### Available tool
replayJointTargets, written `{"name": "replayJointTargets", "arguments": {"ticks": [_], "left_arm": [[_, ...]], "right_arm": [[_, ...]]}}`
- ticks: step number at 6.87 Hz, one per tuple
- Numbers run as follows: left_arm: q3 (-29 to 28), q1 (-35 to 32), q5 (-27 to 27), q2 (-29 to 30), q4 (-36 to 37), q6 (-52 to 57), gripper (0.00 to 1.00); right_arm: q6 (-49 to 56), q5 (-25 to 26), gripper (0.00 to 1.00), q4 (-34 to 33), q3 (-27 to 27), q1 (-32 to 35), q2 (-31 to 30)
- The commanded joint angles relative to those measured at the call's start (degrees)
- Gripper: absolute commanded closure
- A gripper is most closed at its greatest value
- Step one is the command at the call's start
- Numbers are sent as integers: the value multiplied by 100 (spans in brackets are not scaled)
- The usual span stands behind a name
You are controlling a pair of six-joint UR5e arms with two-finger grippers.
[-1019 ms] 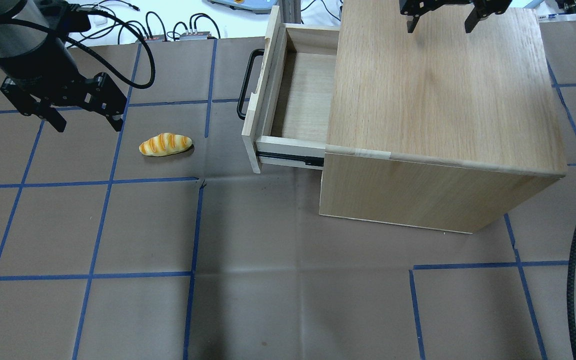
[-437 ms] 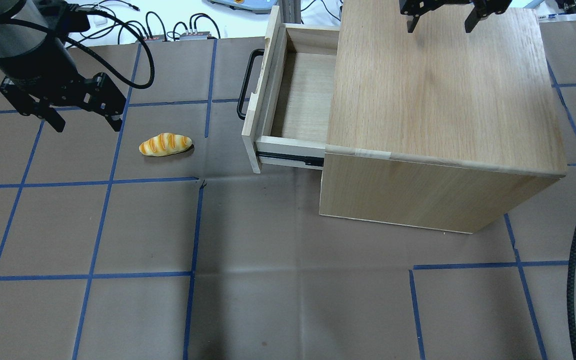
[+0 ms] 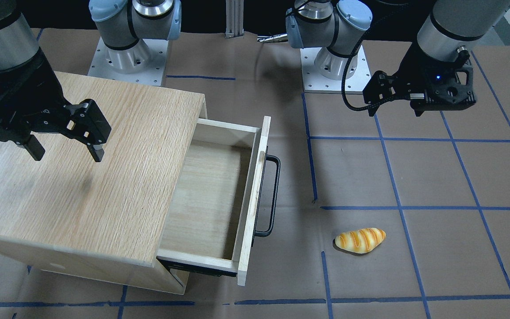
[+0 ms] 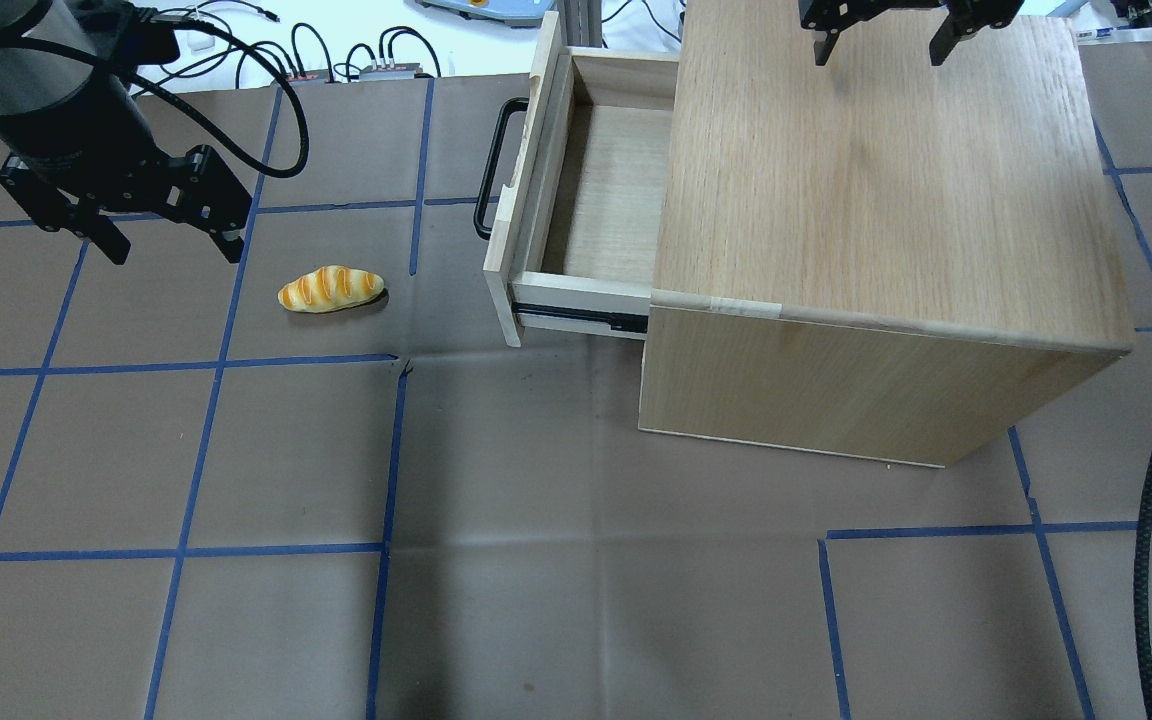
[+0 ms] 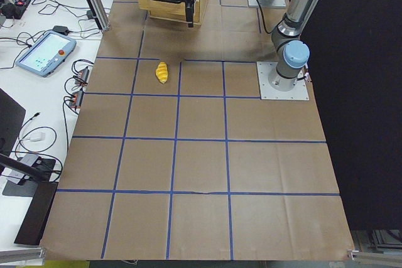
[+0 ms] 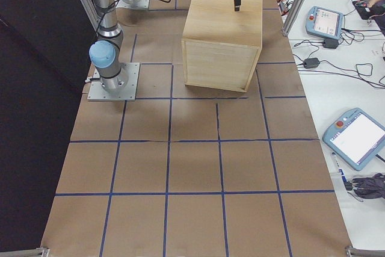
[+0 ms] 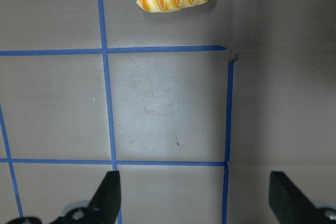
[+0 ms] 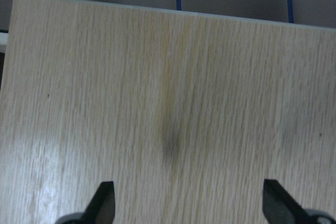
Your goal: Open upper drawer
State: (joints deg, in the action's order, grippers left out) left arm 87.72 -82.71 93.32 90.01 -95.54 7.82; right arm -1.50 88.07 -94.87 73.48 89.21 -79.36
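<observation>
Front-facing: the upper drawer (image 3: pixel 206 199) stands well out of the cabinet (image 3: pixel 82 177), its handle (image 3: pixel 273 195) free. The task looks near done, so a further tug risks dragging the cabinet or overrunning the slide. The right pincer (image 3: pixel 67 154) hangs released and empty above the cabinet top.

Overhead: the left pincer (image 4: pixel 176 248), released and empty, hovers over the surface (image 4: pixel 576 600). A bread roll (image 4: pixel 331 288) lies near its path to the handle and could get knocked.

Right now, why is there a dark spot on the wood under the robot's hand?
Right wrist view: the blurry dark spot on the cabinet top is a soft shadow, probably from the right gripper. Front-facing view: a faint shadow too, plus pale glare towards the left edge.
</observation>
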Motion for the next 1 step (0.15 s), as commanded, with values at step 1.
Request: {"name": "replayJointTargets", "arguments": {"ticks": [1], "left_arm": [[0, 0, -7, -9, 0, 0, 0]], "right_arm": [[0, 0, 0, 4, 0, 0, -9]]}}
